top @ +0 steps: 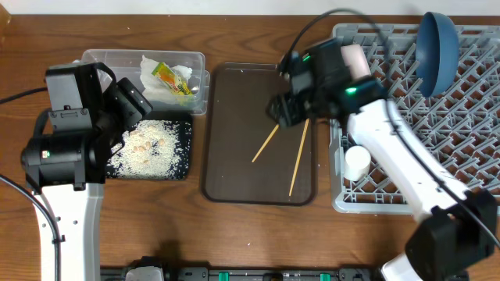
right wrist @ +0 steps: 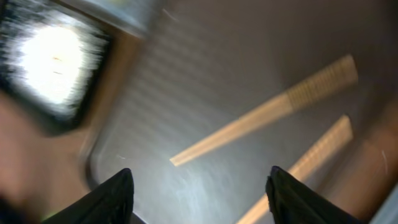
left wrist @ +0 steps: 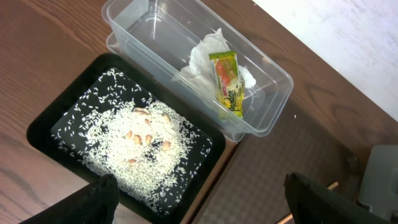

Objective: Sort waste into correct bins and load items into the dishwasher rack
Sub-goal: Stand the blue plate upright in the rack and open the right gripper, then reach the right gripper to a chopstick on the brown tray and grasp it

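Observation:
Two wooden chopsticks (top: 294,160) lie on the brown serving tray (top: 234,179); they also show blurred in the right wrist view (right wrist: 261,115). My right gripper (top: 285,109) hangs open and empty above their upper ends (right wrist: 199,193). The clear tub (top: 195,78) holds the white tissue (left wrist: 205,56) and the yellow snack wrapper (left wrist: 227,84). The black tray (left wrist: 50,124) holds the rice scraps (left wrist: 137,149). My left gripper (left wrist: 199,199) is open and empty over the black tray's left edge. The grey rack (top: 461,117) holds the dark-blue plate (top: 437,47) and a white cup (top: 357,162).
The brown tray sits between the bins and the rack. The right arm (top: 406,156) stretches across the rack's left side. A pale object (top: 355,58) sits in the rack behind the right wrist. The left arm's base (top: 62,156) stands left of the black tray.

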`<state>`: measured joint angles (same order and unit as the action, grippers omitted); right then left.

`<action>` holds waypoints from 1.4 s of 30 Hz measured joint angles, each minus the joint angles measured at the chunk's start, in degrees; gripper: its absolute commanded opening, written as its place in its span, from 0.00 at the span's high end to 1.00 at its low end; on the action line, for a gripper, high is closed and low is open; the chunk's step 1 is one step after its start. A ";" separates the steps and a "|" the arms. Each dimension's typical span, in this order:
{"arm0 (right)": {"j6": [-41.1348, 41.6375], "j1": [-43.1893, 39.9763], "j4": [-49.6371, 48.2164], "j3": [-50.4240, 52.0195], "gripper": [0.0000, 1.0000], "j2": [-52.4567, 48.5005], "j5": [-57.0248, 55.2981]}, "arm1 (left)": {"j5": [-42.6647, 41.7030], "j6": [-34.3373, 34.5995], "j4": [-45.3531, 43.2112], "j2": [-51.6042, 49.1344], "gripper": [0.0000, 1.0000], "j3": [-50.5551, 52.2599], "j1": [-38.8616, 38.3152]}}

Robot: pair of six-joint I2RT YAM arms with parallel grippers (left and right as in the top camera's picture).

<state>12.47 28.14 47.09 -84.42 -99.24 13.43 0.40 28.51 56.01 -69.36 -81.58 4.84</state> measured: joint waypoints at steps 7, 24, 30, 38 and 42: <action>16.72 5.75 8.46 0.02 0.43 -2.25 -13.94 | 0.00 0.00 0.00 0.00 0.12 0.00 0.00; 22.93 5.75 11.91 0.04 0.64 -20.39 -18.21 | 0.00 0.00 -0.02 0.00 0.12 0.00 0.00; 22.75 5.38 12.41 0.04 0.71 -21.03 -18.25 | 0.00 0.00 -0.02 -0.02 0.12 0.00 0.00; 21.22 5.35 12.02 0.04 0.99 -21.05 -18.53 | 0.00 0.00 -0.02 -0.02 0.12 0.00 0.00; 20.70 5.35 11.98 0.04 0.99 -21.05 -19.34 | 0.00 0.00 -0.02 -0.02 0.12 0.00 0.00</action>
<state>33.17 33.50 59.07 -84.38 -120.29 -5.91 0.40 28.51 55.99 -69.38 -81.58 4.84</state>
